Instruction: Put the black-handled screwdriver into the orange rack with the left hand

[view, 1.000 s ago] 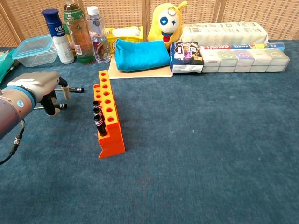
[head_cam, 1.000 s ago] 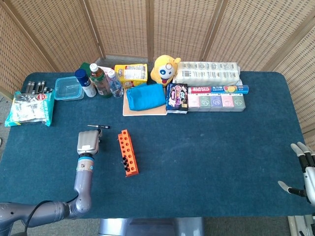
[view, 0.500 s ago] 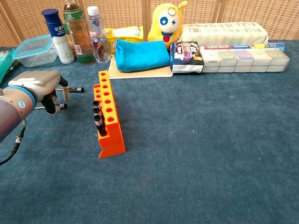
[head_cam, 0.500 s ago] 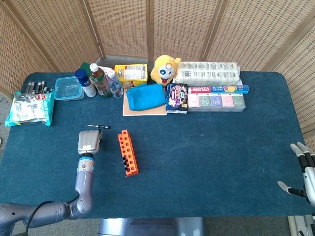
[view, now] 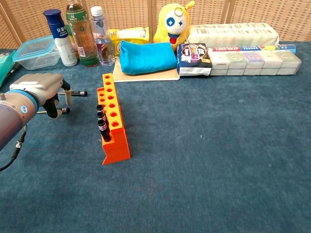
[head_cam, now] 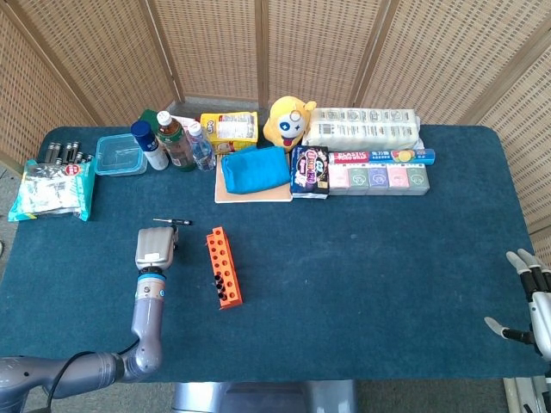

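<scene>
The orange rack (head_cam: pixel 223 267) (view: pixel 114 127) stands left of the table's middle, with three black-handled tools (view: pixel 101 119) in its near holes. A black-handled screwdriver (view: pixel 62 111) lies flat on the cloth just left of the rack. My left hand (head_cam: pixel 155 248) (view: pixel 40 89) hangs over its shaft with fingers pointing forward around it, and the screwdriver still rests on the cloth. A second small screwdriver (head_cam: pixel 173 222) (view: pixel 77 93) lies just beyond the hand. My right hand (head_cam: pixel 532 303) is at the table's right front corner, fingers apart and empty.
Along the back stand a clear plastic box (head_cam: pixel 120 154), bottles (view: pixel 79 32), a blue pouch (head_cam: pixel 256 169) on a board, a yellow plush toy (head_cam: pixel 287 121) and boxed packs (head_cam: pixel 379 175). A packet (head_cam: pixel 53 189) lies at far left.
My left hand has stayed in place over the screwdriver. The screwdriver, the rack and the right hand have stayed put.
</scene>
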